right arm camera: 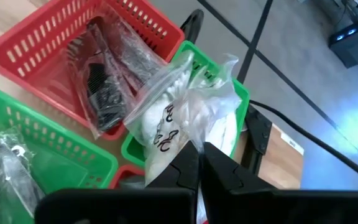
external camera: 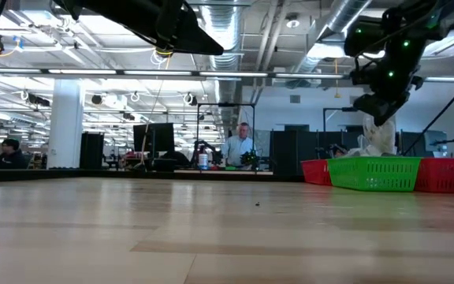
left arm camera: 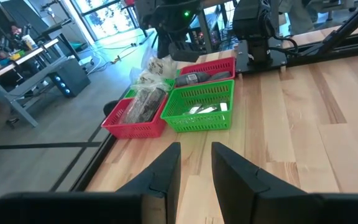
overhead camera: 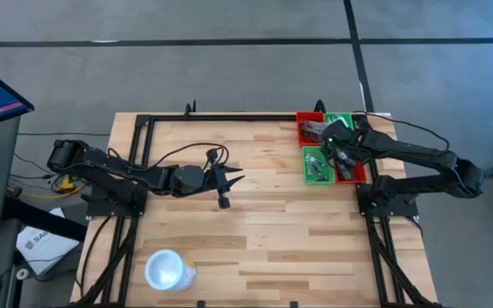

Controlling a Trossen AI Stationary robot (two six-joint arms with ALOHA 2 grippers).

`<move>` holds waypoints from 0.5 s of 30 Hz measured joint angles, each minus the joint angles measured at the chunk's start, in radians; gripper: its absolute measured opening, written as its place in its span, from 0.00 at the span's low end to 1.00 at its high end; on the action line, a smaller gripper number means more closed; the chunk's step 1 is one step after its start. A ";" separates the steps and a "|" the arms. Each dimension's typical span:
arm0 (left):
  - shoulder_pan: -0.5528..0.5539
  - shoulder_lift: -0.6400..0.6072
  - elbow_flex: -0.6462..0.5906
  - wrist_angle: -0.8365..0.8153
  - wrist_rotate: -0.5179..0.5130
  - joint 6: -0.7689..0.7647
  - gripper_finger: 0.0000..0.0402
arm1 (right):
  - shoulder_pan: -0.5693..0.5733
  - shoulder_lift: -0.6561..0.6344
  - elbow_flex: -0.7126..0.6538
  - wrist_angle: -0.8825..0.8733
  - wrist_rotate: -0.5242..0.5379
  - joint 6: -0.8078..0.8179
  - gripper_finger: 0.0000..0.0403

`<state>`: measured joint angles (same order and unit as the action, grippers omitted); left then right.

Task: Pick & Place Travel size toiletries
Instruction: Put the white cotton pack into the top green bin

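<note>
From my seat the right gripper (right arm camera: 199,163) has its fingers pinched tight on a clear plastic sachet (right arm camera: 185,112) with white contents, held just above the cluster of baskets at the table's far right corner. In the right wrist view the sachet stands up from the fingertips, its long axis running away from the gripper, crumpled top fanning out over the far green basket (right arm camera: 238,102). Black print shows on its white filling, but I cannot read it. Beside it, the red basket (right arm camera: 36,46) holds dark toiletries in clear wrap (right arm camera: 104,81), lying lengthwise along the basket. The near green basket (right arm camera: 48,155) holds another clear packet (right arm camera: 5,155).

The high view shows what the wrist camera does not: the baskets (overhead camera: 328,145) sit together as a block of red and green, and the left gripper (overhead camera: 226,181) hangs over the middle of the table, well apart from them, fingers narrowly parted and empty. A white cup (overhead camera: 168,269) stands at the table's near edge, far from the baskets.

The low view shows the sachet (external camera: 378,136) dangling above the green basket (external camera: 373,173).
</note>
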<state>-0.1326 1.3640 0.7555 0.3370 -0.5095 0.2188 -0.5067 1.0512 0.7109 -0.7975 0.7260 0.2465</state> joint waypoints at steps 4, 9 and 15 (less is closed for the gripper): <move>0.000 0.000 0.000 0.000 0.000 0.000 0.20 | -0.017 -0.018 0.001 0.000 -0.001 -0.008 0.00; 0.000 0.000 0.001 0.000 -0.001 0.000 0.20 | -0.032 -0.023 0.016 0.000 -0.024 -0.043 0.00; 0.000 0.000 0.001 0.000 -0.002 0.000 0.20 | -0.093 0.021 0.017 -0.002 -0.046 -0.071 0.00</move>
<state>-0.1326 1.3640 0.7563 0.3370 -0.5117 0.2191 -0.5999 1.0726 0.7280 -0.7994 0.6796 0.1757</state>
